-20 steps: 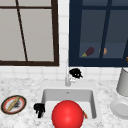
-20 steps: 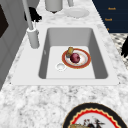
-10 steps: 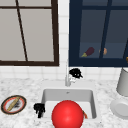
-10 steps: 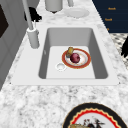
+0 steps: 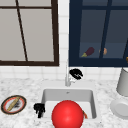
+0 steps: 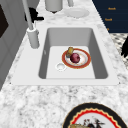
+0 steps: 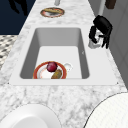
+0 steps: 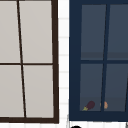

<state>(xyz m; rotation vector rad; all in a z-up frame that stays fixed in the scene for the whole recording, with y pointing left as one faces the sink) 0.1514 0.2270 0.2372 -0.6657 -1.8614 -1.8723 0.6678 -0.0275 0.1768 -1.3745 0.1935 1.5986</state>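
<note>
My right hand hovers just right of the faucet behind the sink, fingers loosely bent and hanging over the faucet base. The same hand holds nothing; it also shows beside the spout as a dark shape. My left hand hangs at the sink's front left corner, fingers relaxed and pointing down. In the basin lies a red-rimmed plate with a dark red round fruit and a brownish piece. A big red ball covers the sink's front.
A patterned plate with food sits on the marble counter at the left. At the right stand a white plate and a grey canister. Above, a dark blue glass-door cabinet holds an eggplant; a window is at the left.
</note>
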